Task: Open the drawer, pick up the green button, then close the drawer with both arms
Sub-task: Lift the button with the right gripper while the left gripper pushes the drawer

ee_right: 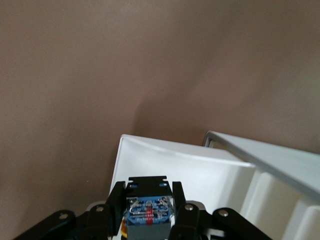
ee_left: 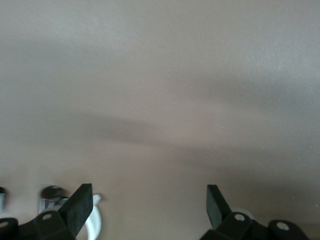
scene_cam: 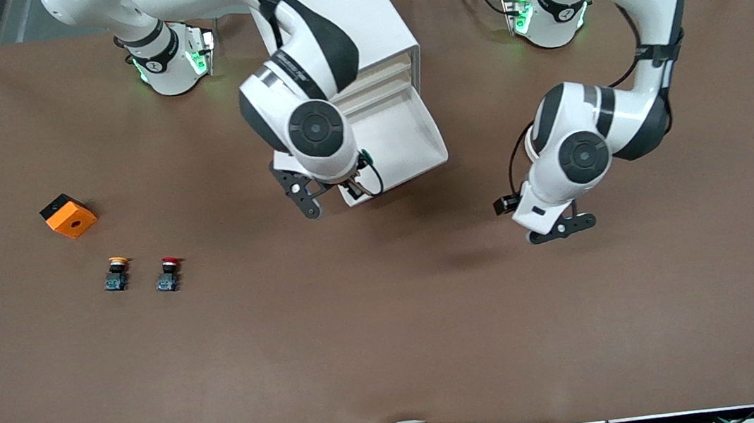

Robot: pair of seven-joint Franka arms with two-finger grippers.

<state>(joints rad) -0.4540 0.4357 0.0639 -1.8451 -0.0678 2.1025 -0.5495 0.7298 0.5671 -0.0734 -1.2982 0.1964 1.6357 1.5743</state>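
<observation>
Brown tabletop, wide and mostly bare; found the white cabinet (scene_cam: pixel 362 14) standing at the robots' edge of it, between the two bases. Saw its lowest drawer (scene_cam: pixel 404 137) pulled well out toward the front camera, so judged the opening step done. Found the right gripper (ee_right: pixel 150 205) up over the front lip of that open drawer, fingers clenched on the button (ee_right: pixel 148 216). Made out the button's bluish base between the fingers in the right wrist view, with the white tray just below. Could not see the cap from there. Read that pose as a lift straight out of the tray, with the button kept over the drawer for now. Judged that the hand had to carry it off to the side before anything could push the front shut. Found the left gripper (scene_cam: pixel 560 226) hanging low over bare table toward the left arm's end, well apart from the drawer, jaws released and wide with nothing between them. Took it to be moving toward the drawer side, free for the closing push and clear of the other arm's reach. Noted an orange block (scene_cam: pixel 69 216) toward the right arm's end, with a yellow-capped button (scene_cam: pixel 117 273) and a red-capped button (scene_cam: pixel 168 273) side by side nearer the camera, all untouched and no part of this job
</observation>
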